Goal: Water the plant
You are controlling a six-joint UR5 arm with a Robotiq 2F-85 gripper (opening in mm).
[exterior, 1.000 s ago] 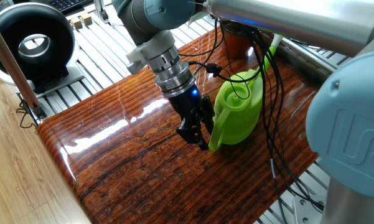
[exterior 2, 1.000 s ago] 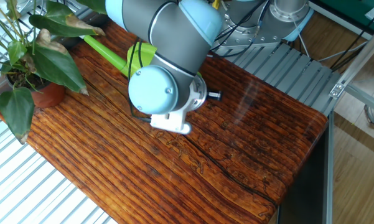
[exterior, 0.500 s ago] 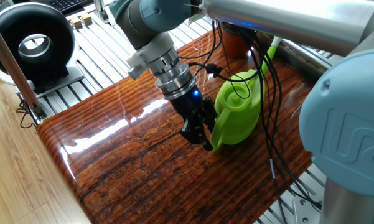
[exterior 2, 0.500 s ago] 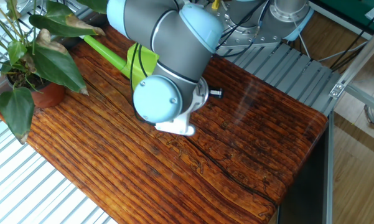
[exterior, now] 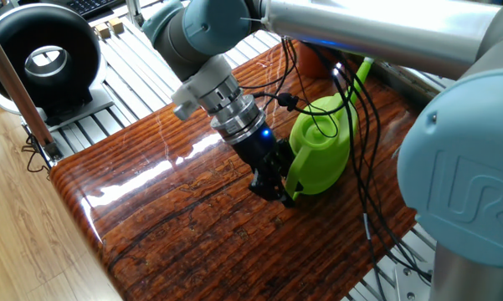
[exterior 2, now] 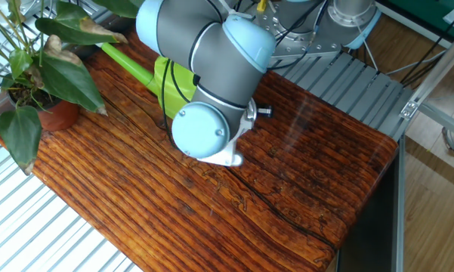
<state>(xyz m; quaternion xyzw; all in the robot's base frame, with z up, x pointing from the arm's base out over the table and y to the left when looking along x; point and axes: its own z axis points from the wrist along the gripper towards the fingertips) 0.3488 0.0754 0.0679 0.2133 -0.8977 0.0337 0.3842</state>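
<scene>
Claw (exterior: 276, 186) low at the green watering can's (exterior: 322, 146) handle, apparently around it, though closed or not I cannot tell. The plant (exterior 2: 41, 68) waits at the table's (exterior 2: 287, 189) far-left corner: lifting and pouring remain.

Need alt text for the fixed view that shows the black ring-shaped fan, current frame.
A UR5 arm's black two-finger gripper sits low at the handle side of a lime-green plastic watering can on a glossy reddish-brown wooden table; whether the fingers have closed on the handle cannot be told. A black ring-shaped fan stands beyond the table's far left corner.
</scene>
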